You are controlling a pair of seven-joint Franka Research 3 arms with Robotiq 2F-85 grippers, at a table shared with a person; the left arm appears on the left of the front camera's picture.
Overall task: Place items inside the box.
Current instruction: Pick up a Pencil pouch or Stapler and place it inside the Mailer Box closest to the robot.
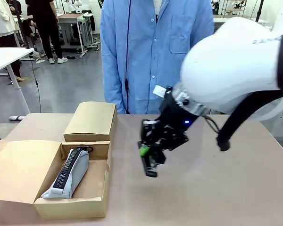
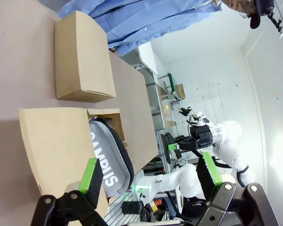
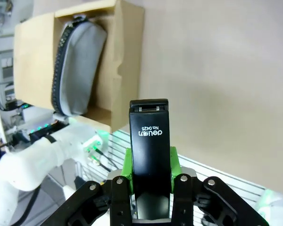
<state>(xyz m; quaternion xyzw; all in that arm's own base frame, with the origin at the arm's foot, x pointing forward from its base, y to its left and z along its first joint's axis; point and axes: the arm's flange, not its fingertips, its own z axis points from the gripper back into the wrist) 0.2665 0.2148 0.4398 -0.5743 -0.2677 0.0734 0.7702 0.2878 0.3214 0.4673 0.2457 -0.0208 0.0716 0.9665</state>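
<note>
**Black stapler [image 1: 151, 165] pinched in the right gripper [image 1: 146, 153]**

The right gripper's green pads [image 3: 127, 164] clamp the stapler's sides, holding it tilted over the tan table [image 1: 217, 188], to the right of the open cardboard box [image 1: 98, 188]. The right wrist view alone reads "deli No.0425" on the stapler. The grey pencil case [image 1: 68, 173] lies inside the box. Its "AMPUS" lettering shows from the left wrist, where the left gripper [image 2: 148, 165] stands spread and empty.

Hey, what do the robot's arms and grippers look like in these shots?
The right arm and left arm are glossy white with rounded links. A black cable loops under the right arm, and a small blue light glows at its wrist. The right gripper and left gripper are black, angular bolted linkages with bright green pads.
</note>
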